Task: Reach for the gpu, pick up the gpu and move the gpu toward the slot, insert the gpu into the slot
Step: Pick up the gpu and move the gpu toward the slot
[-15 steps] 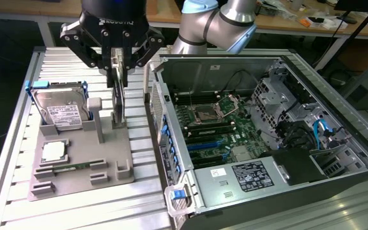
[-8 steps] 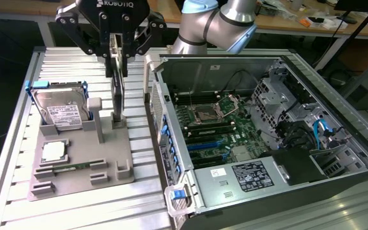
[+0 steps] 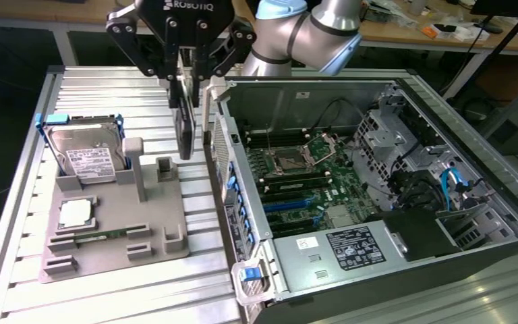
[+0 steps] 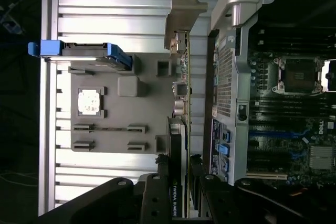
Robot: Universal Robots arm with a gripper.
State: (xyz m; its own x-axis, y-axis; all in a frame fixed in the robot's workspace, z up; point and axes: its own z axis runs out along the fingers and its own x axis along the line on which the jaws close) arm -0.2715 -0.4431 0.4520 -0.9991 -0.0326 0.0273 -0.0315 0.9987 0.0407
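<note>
My gripper is shut on the gpu, a thin dark card that hangs edge-down in the air above the grey fixture, just outside the case's side wall. Its silver bracket points to the back of the table. In the wrist view the gpu appears edge-on between the black fingers, with the bracket at its far end. The blue slot strips lie on the green motherboard inside the open case, below the processor socket, and appear in the wrist view as the slot.
A hard drive in a blue caddy stands in the fixture; a processor chip and a green memory stick lie on it. The open computer case holds the silver socket, cables and a power supply. A slatted aluminium table carries everything.
</note>
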